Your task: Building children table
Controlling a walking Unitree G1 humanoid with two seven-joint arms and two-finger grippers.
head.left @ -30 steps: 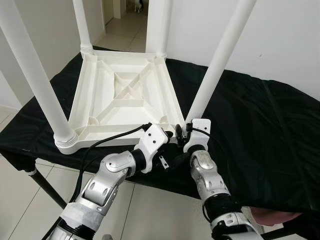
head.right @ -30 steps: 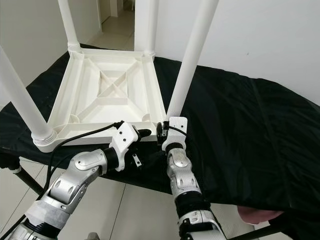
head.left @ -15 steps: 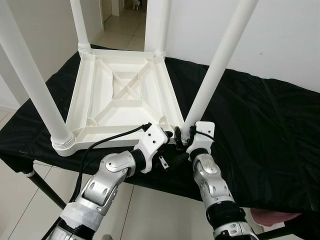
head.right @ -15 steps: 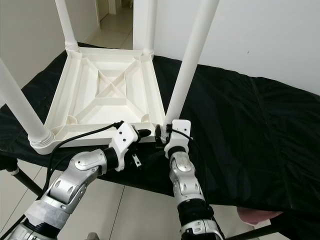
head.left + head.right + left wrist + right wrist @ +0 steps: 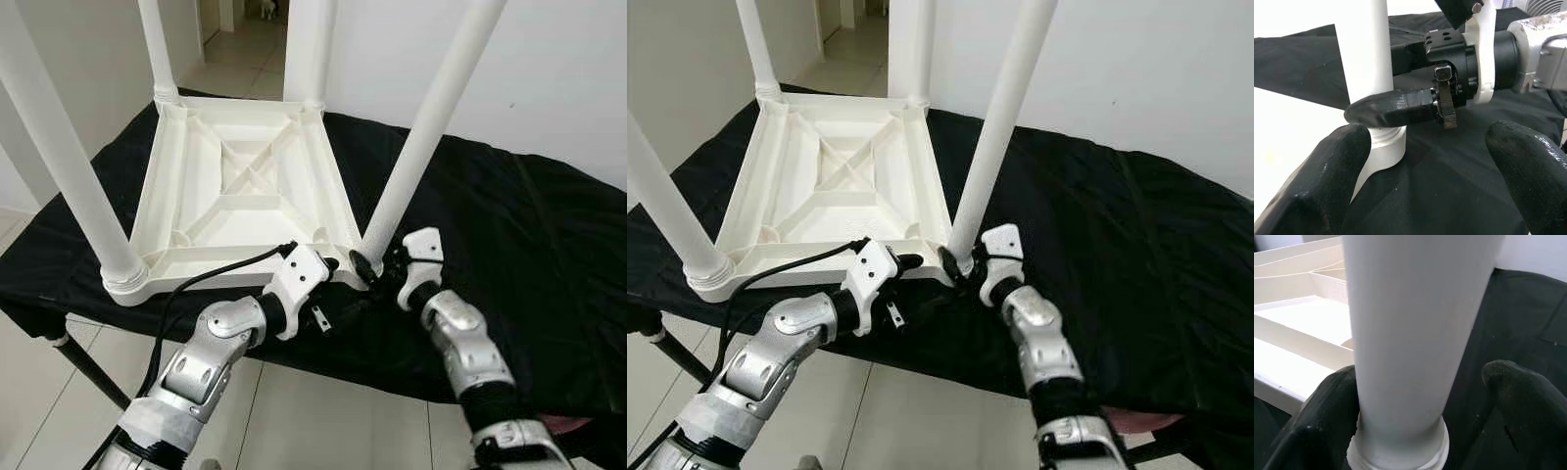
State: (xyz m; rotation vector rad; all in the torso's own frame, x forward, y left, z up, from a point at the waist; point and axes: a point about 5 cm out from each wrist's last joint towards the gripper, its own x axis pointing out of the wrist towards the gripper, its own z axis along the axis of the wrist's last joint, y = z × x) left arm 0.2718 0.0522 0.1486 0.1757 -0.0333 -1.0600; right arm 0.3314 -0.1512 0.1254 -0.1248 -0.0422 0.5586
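While the table [image 5: 235, 186] lies upside down on a black cloth [image 5: 529, 255], legs up, the right gripper [image 5: 1425, 411] straddles the near-right leg [image 5: 431, 117] at its base, fingers spread, one touching. Left gripper [image 5: 1425, 176] hovers beside, open, empty.

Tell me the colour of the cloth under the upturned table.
Black, slightly glossy; the cloth shows best in the left eye view.

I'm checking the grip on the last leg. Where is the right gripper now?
In the eye views the right gripper sits at the base of the near right table leg, beside the left gripper, fingers open around it.
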